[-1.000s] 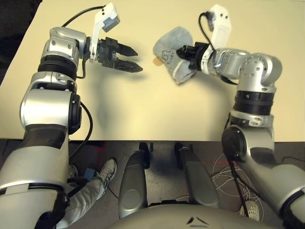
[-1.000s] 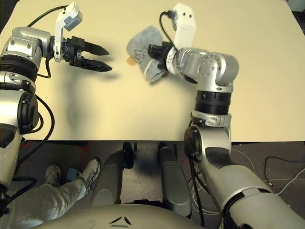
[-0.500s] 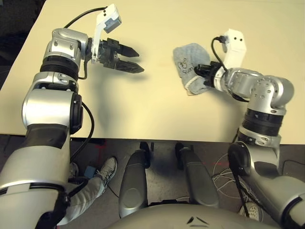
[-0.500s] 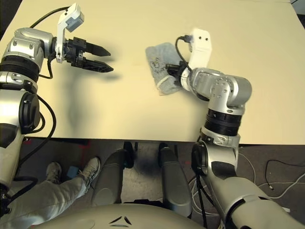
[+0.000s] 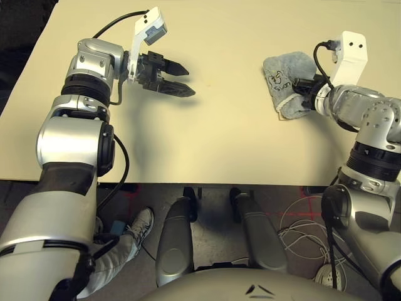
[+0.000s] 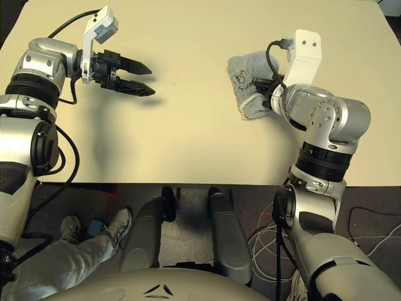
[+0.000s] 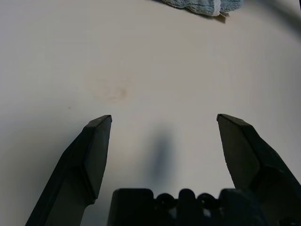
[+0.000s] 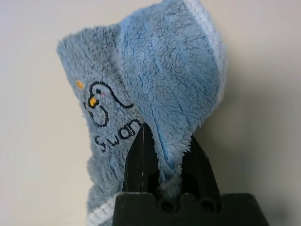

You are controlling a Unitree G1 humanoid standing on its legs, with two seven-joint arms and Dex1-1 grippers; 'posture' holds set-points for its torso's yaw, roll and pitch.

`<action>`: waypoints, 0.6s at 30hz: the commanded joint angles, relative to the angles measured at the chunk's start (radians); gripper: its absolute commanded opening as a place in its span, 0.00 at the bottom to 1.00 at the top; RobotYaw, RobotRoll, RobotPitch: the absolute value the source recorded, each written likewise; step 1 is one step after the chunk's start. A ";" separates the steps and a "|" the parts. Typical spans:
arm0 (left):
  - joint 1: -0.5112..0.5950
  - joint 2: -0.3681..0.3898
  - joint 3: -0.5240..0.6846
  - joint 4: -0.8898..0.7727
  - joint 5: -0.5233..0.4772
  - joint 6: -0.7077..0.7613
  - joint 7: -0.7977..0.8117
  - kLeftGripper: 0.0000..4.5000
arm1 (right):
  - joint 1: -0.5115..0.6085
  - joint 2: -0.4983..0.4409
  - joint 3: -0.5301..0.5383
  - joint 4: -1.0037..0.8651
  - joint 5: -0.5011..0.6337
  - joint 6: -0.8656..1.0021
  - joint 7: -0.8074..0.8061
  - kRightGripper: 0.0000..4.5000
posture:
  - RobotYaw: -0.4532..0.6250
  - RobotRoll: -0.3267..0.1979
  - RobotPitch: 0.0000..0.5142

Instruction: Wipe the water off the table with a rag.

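The grey-blue rag [image 5: 283, 76] with its dark drawing and lettering lies bunched on the beige table [image 5: 188, 138] at the right. My right gripper [image 8: 164, 137] is shut on a fold of the rag [image 8: 155, 89], pressing it to the tabletop. My left gripper [image 5: 183, 79] hovers open over the left half of the table, nothing between its fingers [image 7: 96, 141]. Of the water, a faint tan smear [image 7: 113, 89] shows on the table just beyond the left fingertips. The rag's hem [image 7: 207, 5] lies farther off.
The table's front edge [image 5: 207, 184] runs across below both arms. Under it are a person's leg and shoe [image 5: 139, 227] at the left and loose cables [image 5: 301, 226] on the floor at the right. Bare tabletop lies between the two grippers.
My right gripper has dragged the rag rightward across the table, away from the left gripper. The tan spot beside the rag is now a faint smear. The left gripper stays open, about where it was.
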 commanded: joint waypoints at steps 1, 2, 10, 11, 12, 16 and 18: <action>-0.012 0.013 -0.006 0.015 0.015 -0.005 -0.014 1.00 | -0.090 0.076 0.003 -0.011 0.042 0.026 -0.003 0.02 | 0.33 0.62 0.65; -0.014 0.019 -0.007 0.016 0.017 -0.003 -0.013 1.00 | -0.122 0.119 -0.001 -0.006 0.051 0.039 -0.009 0.02 | 0.33 0.62 0.65; -0.015 0.056 -0.013 0.017 0.030 0.020 -0.044 1.00 | -0.219 0.309 0.083 0.093 0.054 0.021 -0.016 0.02 | 0.35 0.62 0.65; -0.014 0.064 -0.017 0.017 0.035 0.025 -0.051 1.00 | -0.222 0.322 0.100 0.114 0.052 0.007 -0.013 0.02 | 0.35 0.62 0.65; -0.012 0.075 -0.023 0.018 0.043 0.030 -0.052 1.00 | -0.225 0.335 0.115 0.142 0.050 -0.014 -0.011 0.02 | 0.35 0.62 0.65; -0.001 0.104 -0.029 0.024 0.060 0.030 -0.019 1.00 | -0.235 0.361 0.160 0.248 0.040 -0.100 0.000 0.02 | 0.37 0.62 0.65; 0.003 0.111 -0.024 0.024 0.058 0.025 -0.003 1.00 | -0.242 0.363 0.177 0.302 0.035 -0.145 0.009 0.02 | 0.38 0.62 0.66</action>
